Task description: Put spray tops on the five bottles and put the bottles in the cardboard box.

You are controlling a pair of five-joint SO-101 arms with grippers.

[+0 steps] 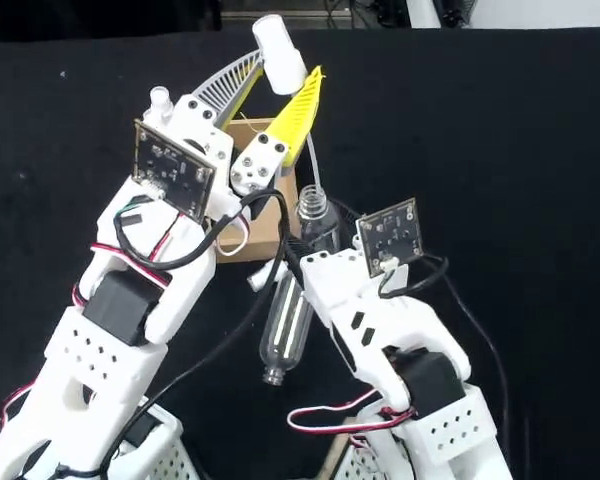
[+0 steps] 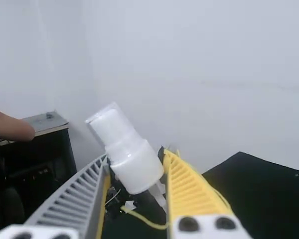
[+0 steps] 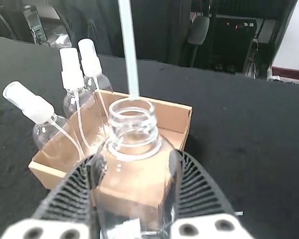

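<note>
My left gripper point(image 1: 285, 72) is raised over the far side of the cardboard box point(image 1: 258, 238), shut on a white spray top point(image 1: 278, 52) between its grey and yellow fingers point(image 2: 187, 184). The top's thin tube point(image 3: 128, 55) hangs down, its end at the open mouth of a clear bottle point(image 3: 132, 124). My right gripper point(image 3: 137, 162) is shut on that upright bottle point(image 1: 317, 215), just beside the box. Three bottles with spray tops point(image 3: 72, 74) stand or lean inside the box point(image 3: 177, 117). Another clear bottle point(image 1: 286, 322) lies on the table without a top.
The black table point(image 1: 500, 130) stretches wide to the right of the arms. The left arm's cable loops over the box and by the lying bottle. White arm bases sit at the near edge.
</note>
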